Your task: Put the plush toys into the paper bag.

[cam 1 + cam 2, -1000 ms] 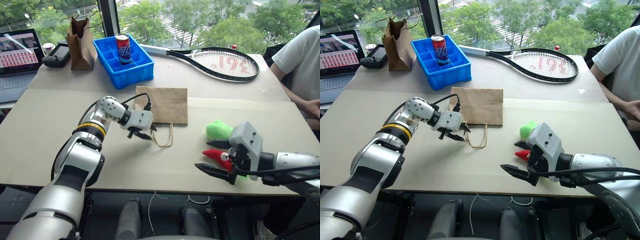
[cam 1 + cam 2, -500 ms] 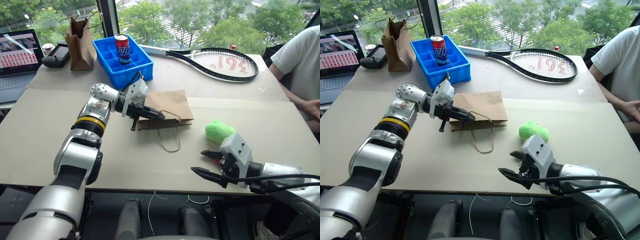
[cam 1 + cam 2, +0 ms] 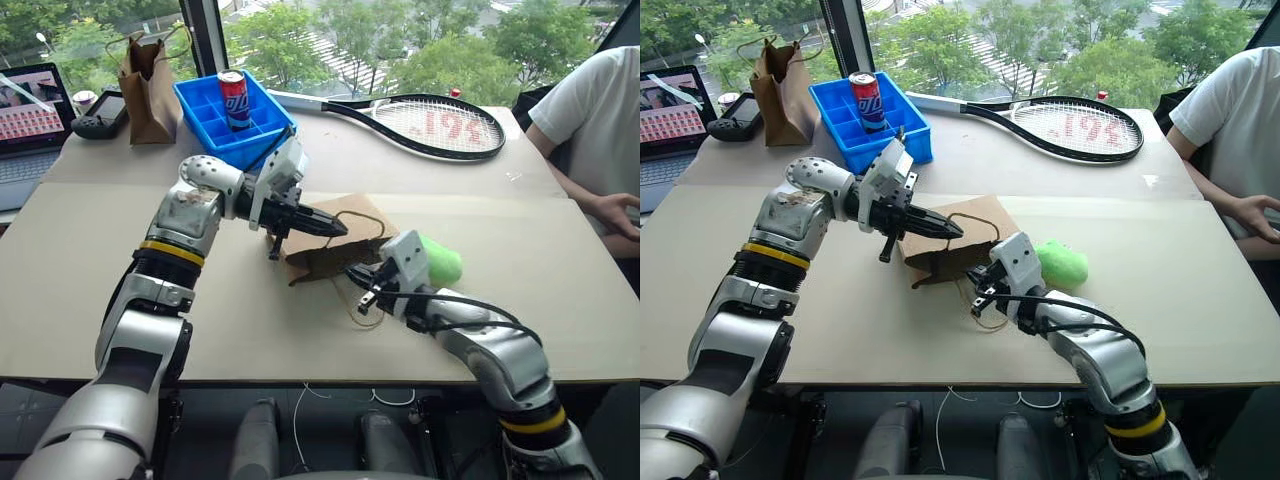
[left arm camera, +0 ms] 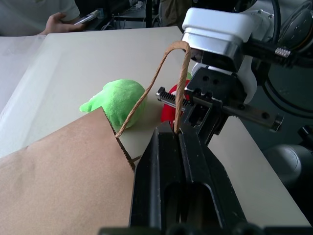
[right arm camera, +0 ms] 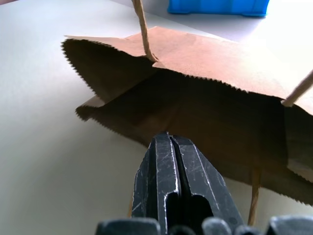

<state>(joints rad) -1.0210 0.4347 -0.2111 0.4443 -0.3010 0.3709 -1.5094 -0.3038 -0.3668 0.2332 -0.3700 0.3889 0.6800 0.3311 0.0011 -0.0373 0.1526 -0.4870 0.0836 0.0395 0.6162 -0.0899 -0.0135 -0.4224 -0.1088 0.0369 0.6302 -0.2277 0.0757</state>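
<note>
The paper bag [image 3: 322,258] lies on the table with its mouth toward me, its upper side lifted. My left gripper [image 3: 340,228] is shut on one twine handle [image 4: 181,73] and holds that side up. My right gripper [image 3: 360,290] is shut, its tips [image 5: 164,139] just in front of the bag's dark opening [image 5: 195,112]. The lime-green plush toy [image 3: 440,262] rests on the table just to the right of the bag. A patch of the red chili toy [image 4: 168,108] shows right beside the right gripper's fingers; I cannot tell whether it is gripped.
At the back of the table [image 3: 80,270] stand a blue bin [image 3: 262,128] with a soda can [image 3: 232,95], a darker upright paper bag [image 3: 148,75], a laptop [image 3: 30,100] and a controller [image 3: 95,112]. A tennis racket [image 3: 430,125] lies back right. A person [image 3: 590,130] sits at the right edge.
My left gripper has raised the handle, tipping the bag's mouth open. My right gripper has shut and swung left from the table's front edge to the bag's mouth.
</note>
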